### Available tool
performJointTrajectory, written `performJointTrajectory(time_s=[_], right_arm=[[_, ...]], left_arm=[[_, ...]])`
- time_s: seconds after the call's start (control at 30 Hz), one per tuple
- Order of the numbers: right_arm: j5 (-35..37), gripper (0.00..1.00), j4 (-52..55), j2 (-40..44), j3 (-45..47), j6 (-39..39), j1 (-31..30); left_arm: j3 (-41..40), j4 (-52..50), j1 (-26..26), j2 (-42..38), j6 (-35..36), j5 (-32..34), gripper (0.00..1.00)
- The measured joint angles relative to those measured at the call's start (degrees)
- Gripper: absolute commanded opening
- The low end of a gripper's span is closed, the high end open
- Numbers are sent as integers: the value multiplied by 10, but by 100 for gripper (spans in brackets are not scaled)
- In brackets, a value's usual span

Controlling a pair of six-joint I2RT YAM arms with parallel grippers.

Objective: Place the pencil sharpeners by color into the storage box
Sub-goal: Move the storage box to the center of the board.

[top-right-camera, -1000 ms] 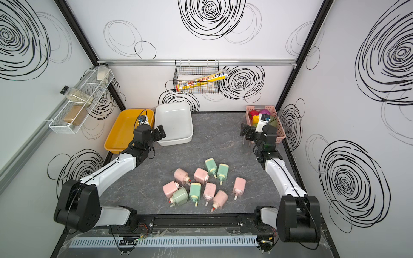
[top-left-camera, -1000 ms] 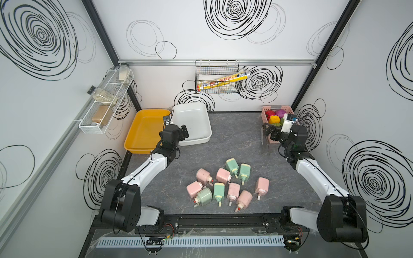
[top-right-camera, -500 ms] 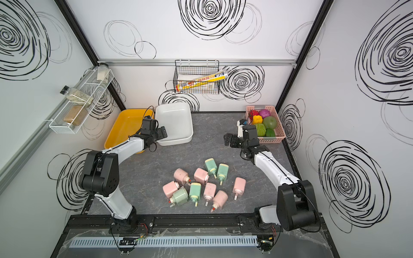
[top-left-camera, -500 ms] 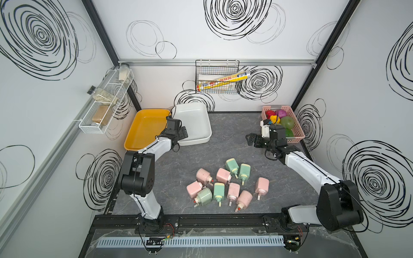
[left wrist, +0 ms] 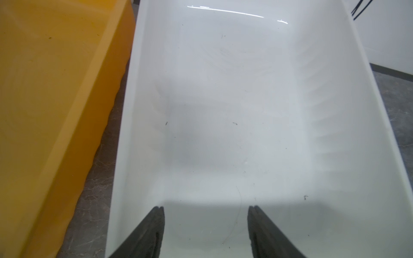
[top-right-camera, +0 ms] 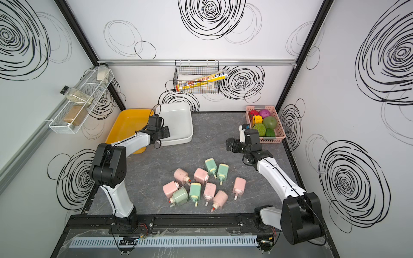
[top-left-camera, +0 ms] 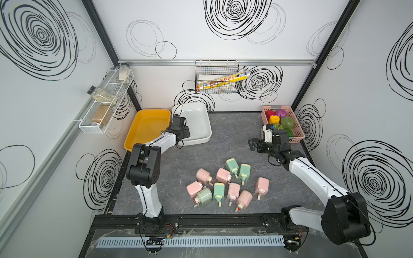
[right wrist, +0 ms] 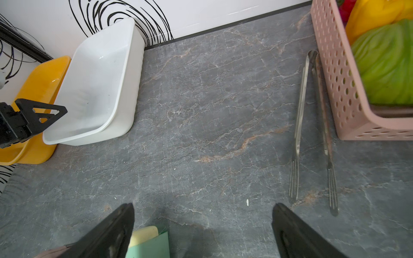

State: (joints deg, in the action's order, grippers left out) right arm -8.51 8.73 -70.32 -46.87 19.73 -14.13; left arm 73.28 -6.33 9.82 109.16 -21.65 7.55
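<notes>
Several pencil sharpeners lie in a loose cluster on the grey table in both top views, pink ones [top-left-camera: 223, 175] [top-right-camera: 239, 185] mixed with mint green ones [top-left-camera: 231, 164] [top-right-camera: 195, 191]. A yellow storage box [top-left-camera: 147, 129] and a white storage box [top-left-camera: 196, 122] stand side by side at the back left, both bare inside. My left gripper [top-left-camera: 185, 133] [left wrist: 206, 208] hovers over the white box's near end, jaws apart with nothing between them. My right gripper [top-left-camera: 253, 145] [right wrist: 203, 207] stands wide open above the table behind the cluster. One green sharpener [right wrist: 149, 243] shows beside its finger.
A pink basket [top-left-camera: 299, 133] of toy fruits and vegetables stands at the back right, with metal tongs [right wrist: 312, 134] lying beside it. A wire basket [top-left-camera: 218, 78] hangs on the back wall, and a wire rack [top-left-camera: 105, 105] with jars hangs on the left wall.
My left arm has stretched out to the white box and its jaws have narrowed. My right gripper has swung from the pink basket out over the table, still wide open.
</notes>
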Motion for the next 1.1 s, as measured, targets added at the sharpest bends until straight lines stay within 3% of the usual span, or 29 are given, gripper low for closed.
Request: performJointTrajectory(time_s=[0.3, 0.5, 0.73, 1.1], right_arm=[[-3, 100, 10, 5, 1, 0, -1], [-3, 100, 11, 5, 1, 0, -3], [-3, 100, 12, 4, 1, 0, -7], [-5, 100, 13, 12, 1, 3, -8]], left_arm=[[-22, -9, 11, -23, -5, 43, 87], [-35, -2, -24, -56, -5, 57, 89], [-23, 4, -49, -15, -7, 25, 89], [-18, 4, 31, -1, -28, 1, 93]])
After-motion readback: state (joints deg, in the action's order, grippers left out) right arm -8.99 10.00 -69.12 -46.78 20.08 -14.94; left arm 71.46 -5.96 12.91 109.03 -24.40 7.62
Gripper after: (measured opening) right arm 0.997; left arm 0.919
